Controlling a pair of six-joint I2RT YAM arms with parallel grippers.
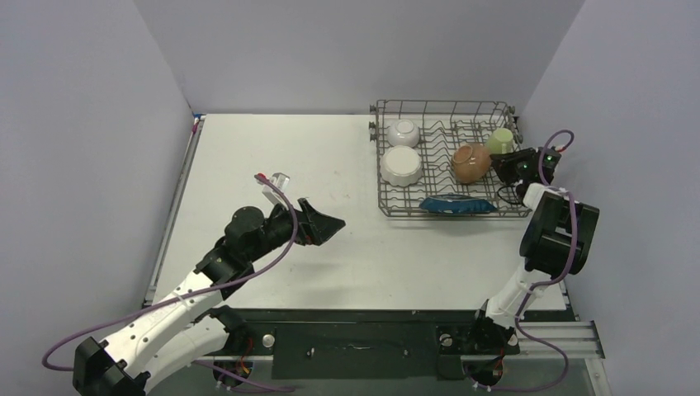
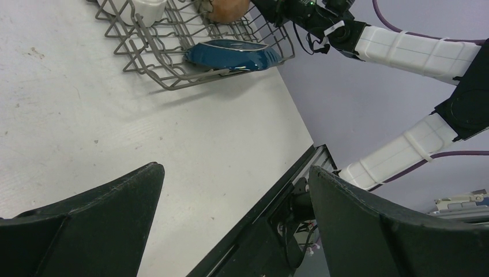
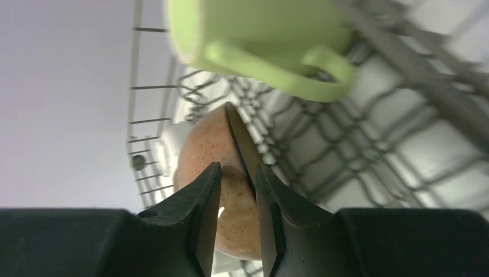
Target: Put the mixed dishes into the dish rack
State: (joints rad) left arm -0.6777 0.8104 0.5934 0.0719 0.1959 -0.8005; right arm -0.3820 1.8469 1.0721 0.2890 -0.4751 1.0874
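Brown bowl [image 3: 210, 161], rim between barely parted right gripper [image 3: 237, 173], in the dish rack [image 1: 437, 165]; left gripper [image 2: 236, 168] spread wide, empty.

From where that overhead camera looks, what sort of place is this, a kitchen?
Probably a robot test cell, not a kitchen: bare grey walls box in a white table, a left arm and right arm are bolted to its near edge, and a dish rack holds dishes.

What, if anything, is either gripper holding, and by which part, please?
Left gripper: open, holding nothing. Right gripper straddles the brown bowl at its rim; whether it grips cannot be told.
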